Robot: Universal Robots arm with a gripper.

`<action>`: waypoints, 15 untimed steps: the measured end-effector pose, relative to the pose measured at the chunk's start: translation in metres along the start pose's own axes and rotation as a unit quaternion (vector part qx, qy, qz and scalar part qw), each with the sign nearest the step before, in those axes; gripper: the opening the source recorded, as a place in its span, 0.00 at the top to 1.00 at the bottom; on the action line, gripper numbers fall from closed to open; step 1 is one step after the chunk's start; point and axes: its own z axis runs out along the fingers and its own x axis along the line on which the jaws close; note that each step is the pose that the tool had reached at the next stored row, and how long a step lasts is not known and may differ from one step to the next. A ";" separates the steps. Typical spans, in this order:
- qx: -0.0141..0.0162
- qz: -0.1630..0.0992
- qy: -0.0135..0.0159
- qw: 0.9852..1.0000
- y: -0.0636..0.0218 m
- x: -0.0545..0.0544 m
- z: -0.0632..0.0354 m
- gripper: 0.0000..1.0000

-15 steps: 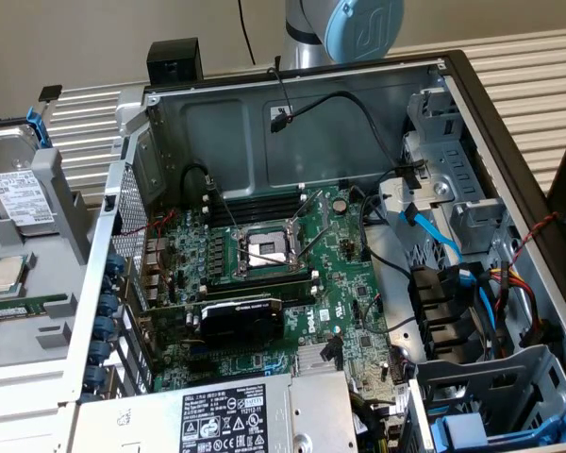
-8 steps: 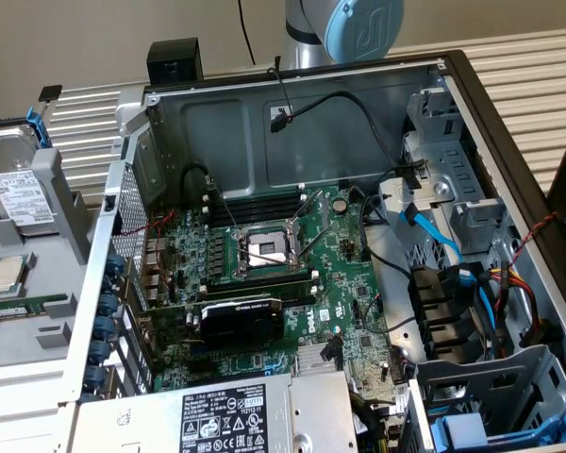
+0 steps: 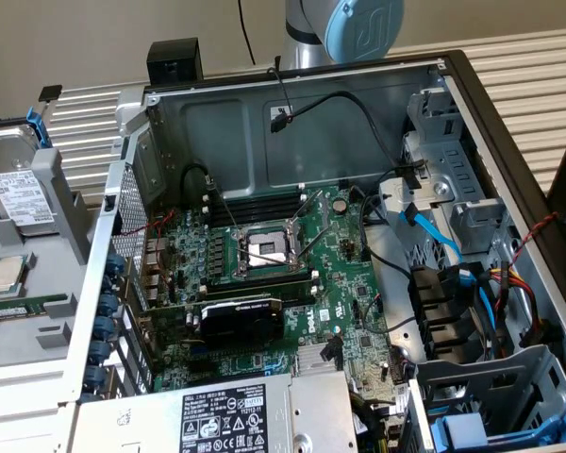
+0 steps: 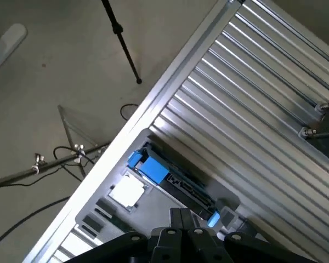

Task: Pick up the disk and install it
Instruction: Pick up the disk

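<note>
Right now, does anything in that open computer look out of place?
Nothing looks broken. The disk leans in a grey rack outside the case, at the exterior view's left, and the processor socket stands open.

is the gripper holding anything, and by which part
Nothing is held. The black gripper is shut and empty; the grey metal hard drive with white label sits apart from it.

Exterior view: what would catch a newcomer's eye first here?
The open computer case lies in the middle, its green motherboard and open processor socket exposed. At the exterior view's left edge, outside the case, the disk with its white label rests in a grey holder. The arm's blue joint shows above the case's back wall.
</note>
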 end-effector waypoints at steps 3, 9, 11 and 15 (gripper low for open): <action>0.000 -0.028 -0.001 1.000 0.0000 0.000 0.0000 0.89; -0.001 -0.082 -0.001 0.997 0.0000 0.000 0.0002 0.89; -0.002 -0.100 -0.002 0.995 0.0000 0.000 0.0003 0.89; -0.002 -0.137 -0.002 0.991 0.0000 0.000 0.0004 0.89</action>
